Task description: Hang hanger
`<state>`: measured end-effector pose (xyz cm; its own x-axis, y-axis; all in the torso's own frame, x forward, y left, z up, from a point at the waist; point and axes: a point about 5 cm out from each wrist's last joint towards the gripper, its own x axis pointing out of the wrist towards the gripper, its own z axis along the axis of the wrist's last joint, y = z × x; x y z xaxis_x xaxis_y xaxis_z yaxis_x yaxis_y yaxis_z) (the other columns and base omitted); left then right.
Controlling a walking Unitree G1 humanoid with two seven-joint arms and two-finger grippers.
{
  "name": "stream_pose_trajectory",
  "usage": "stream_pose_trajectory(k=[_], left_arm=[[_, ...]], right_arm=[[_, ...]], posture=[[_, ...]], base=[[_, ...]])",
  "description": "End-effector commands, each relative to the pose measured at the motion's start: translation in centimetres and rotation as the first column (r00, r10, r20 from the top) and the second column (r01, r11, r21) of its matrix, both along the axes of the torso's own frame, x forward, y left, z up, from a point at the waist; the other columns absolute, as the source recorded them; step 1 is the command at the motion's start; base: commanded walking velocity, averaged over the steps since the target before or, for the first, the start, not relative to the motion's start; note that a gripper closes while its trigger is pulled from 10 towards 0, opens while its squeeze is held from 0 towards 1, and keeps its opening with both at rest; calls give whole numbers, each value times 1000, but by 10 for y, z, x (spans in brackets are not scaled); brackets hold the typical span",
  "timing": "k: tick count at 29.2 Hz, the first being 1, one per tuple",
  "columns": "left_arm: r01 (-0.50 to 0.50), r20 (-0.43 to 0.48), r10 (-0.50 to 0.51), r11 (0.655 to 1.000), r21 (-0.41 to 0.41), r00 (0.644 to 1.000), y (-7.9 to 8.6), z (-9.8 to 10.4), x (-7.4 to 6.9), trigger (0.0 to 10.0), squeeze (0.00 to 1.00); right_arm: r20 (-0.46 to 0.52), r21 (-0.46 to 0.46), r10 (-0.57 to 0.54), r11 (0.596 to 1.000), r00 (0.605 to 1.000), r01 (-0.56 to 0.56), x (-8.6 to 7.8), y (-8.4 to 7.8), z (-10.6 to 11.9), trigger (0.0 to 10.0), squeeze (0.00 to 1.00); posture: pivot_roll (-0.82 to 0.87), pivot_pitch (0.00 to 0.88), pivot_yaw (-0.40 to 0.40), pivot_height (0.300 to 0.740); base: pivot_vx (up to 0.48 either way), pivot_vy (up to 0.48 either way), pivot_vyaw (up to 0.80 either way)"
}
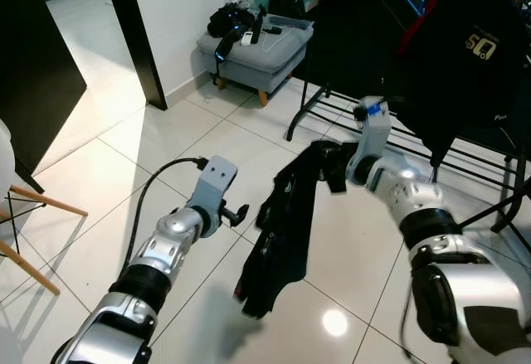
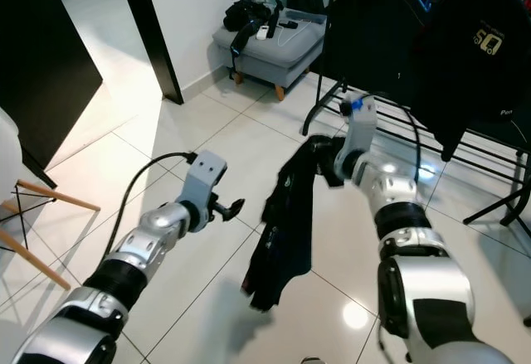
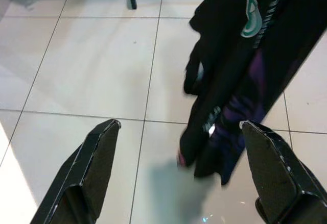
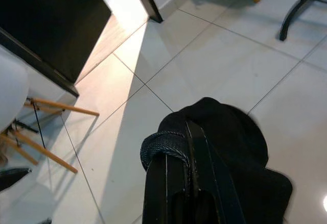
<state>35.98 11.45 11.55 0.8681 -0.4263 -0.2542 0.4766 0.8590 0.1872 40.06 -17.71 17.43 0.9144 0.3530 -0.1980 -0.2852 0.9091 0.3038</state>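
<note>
The right gripper [image 2: 332,165] is clamped on the top of a dark garment [image 1: 282,231], whose soft, limp fabric hangs in a long fold toward the glossy tiled floor [image 1: 166,148]; a hanger inside it cannot be made out. The black metal rack [image 1: 498,161] stands just beyond and to the right of this gripper. The left gripper [image 1: 236,213], fingers [image 3: 92,168] spread wide, hovers beside the garment's upper half.
</note>
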Motion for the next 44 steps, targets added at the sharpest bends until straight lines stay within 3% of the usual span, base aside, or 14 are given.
stream_pose_trajectory(k=[1,9,15,16,17,18,20,22,23,27,31,35,42,44], left_arm=[[16,-17,-16,999,30,1000,1,-5,-4,10000,0],[111,-30,-110,993,46,993,-8,-7,-8,10000,0],[73,-104,-77,996,-43,992,-10,-10,-9,10000,0],[46,-114,-51,998,-49,992,-8,-11,-8,10000,0],[46,-114,-51,998,-49,992,-8,-11,-8,10000,0],[31,-118,-36,998,-47,992,-6,-11,-8,10000,0],[17,-115,-20,1000,-22,993,-2,-13,-8,10000,0],[17,-97,-15,1000,13,995,3,-13,-7,10000,0],[17,-97,-15,1000,13,995,3,-13,-7,10000,0],[-7,-68,10,999,46,998,20,-12,-5,10000,0],[-30,-81,35,998,62,996,34,-18,-6,10000,0],[-5,-104,6,1000,14,995,37,-20,-9,10000,0],[121,-240,-172,969,-214,956,19,-33,-23,10000,0],[35,-253,-112,956,-290,961,3,-38,-17,10000,0]], right_arm=[[-6,40,-20,999,1000,21,0,-1,1,0,0],[-26,25,15,1000,1000,-14,1,3,5,0,0],[-15,-241,219,946,976,-216,-3,4,12,0,0],[56,-516,356,810,933,-278,-7,-1,17,0,0],[56,-516,356,810,933,-278,-7,-1,17,0,0],[53,-684,482,656,875,-319,-11,-1,18,0,0],[-107,-850,769,257,630,-460,-33,2,10,0,0],[-143,-864,831,160,538,-477,-40,-1,13,0,0],[-143,-864,831,160,538,-477,-40,-1,13,0,0],[-227,-911,865,-26,448,-411,-46,-14,22,0,0],[-185,-962,859,-59,477,-266,-42,-21,34,0,0],[-90,-989,865,-21,494,-144,-38,-19,43,0,0],[35,-999,929,47,368,-23,-42,-2,55,0,0],[85,-996,959,84,269,16,-47,11,60,0,0]], posture=[[-77,121,0,740],[-84,111,6,740],[-86,114,7,740],[-81,121,7,740],[-81,121,7,740],[-80,122,7,740],[-79,125,13,740],[-79,125,13,740],[-79,125,13,740],[-94,134,13,740],[-99,136,12,740],[-85,139,3,740],[-70,146,-4,740],[-82,148,-2,740]], base=[[0,0,0],[0,0,0],[0,0,0],[0,0,0],[0,0,0],[0,0,0],[0,0,0],[0,0,0],[0,0,0],[0,0,0],[0,0,0],[0,0,0],[0,0,0],[0,0,0]])
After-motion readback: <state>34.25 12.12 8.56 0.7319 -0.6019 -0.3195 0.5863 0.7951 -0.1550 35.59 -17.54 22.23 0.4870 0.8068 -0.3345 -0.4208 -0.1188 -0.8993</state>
